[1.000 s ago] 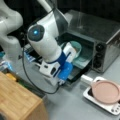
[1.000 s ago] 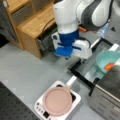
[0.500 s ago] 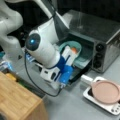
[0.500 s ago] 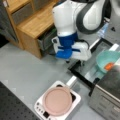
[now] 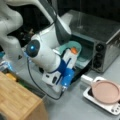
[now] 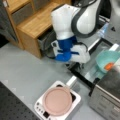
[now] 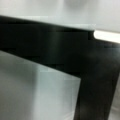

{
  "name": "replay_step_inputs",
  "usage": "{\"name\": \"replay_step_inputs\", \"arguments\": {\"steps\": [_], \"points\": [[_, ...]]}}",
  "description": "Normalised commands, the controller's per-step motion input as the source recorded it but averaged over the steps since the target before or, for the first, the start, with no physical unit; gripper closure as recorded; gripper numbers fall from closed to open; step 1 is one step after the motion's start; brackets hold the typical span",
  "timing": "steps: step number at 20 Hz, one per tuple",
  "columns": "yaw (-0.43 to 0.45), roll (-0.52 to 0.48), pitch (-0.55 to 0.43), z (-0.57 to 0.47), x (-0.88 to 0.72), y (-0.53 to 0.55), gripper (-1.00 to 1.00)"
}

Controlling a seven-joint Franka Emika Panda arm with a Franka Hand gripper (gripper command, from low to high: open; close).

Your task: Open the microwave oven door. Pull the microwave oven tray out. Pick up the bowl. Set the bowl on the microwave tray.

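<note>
Front view, oven at 2 o'clock: microwave oven sits at a front view's top right, three knobs on its front panel; microwave oven door hangs open, folded down toward 7 o'clock from the cavity; bowl with orange food rests in the mouth of the cavity on the microwave oven tray, which shows teal-dark under it; arm's wrist fills the centre; gripper points down at 6 o'clock just in front of the door's edge, nothing seen in it; jaw gap hidden here, cannot tell open or closed; pink plate on a white tray at 4 o'clock; wooden shelf unit at 8 o'clock.

Front view, oven at 4 o'clock: shows what the previous hides, the door glass lying flat; bowl at 3 o'clock, touching the oven's front; gripper low over the door's near edge, fingertips showing below the wrist body, spread apart; wooden shelf unit at 11 o'clock, seen in both front views.

Wrist view: only dark door frame and pale glass, very close; no fingertips visible; bowl not in view.
</note>
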Motion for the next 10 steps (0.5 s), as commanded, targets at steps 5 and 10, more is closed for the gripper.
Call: {"name": "replay_step_inputs", "arguments": {"steps": [5,10], "points": [[-0.050,0.154,-0.095,-0.21,0.11,-0.02,-1.00],[-0.063,0.157,-0.090,-0.20,0.08,0.00,-1.00]]}}
